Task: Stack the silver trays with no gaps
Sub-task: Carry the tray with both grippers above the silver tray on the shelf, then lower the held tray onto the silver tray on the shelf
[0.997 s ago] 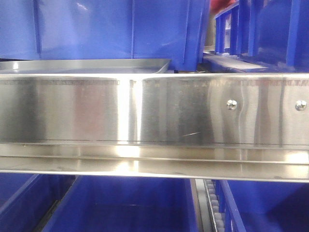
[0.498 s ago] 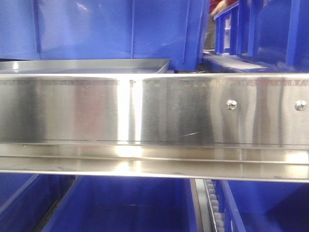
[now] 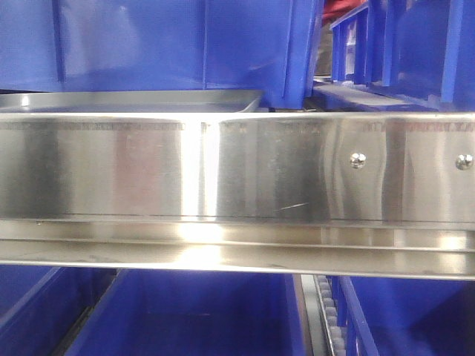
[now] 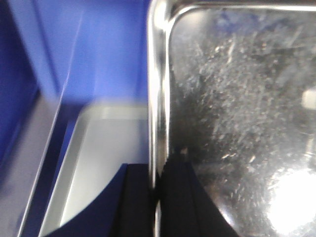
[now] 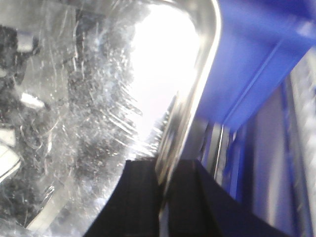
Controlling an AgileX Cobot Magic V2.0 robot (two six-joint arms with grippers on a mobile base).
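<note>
Two pairs of black jaws are clamped on the rolled rim of one silver tray, one pair on each side. The left jaws straddle the tray's left rim just short of a rounded corner, with one finger outside the rim and its partner inside on the scratched pan floor. The right jaws grip the opposite rim in the same way. Their inner finger lies over the glaring pan floor and the outer one sits beyond the edge, again a little short of a rounded corner. Each wrist points along its rim toward the far corner, so the two arms reach in side by side from the near end. Only the fingertips show, so I cannot tell how the arms bend behind them. Outside the left rim a pale steel surface lies lower, beside a blue bin wall. Outside the right rim stands another blue wall. In the front-facing view another tray lies level, its near rim showing just above the broad shelf rail with its two screws. Blue bins stand behind the rail and below it.
</note>
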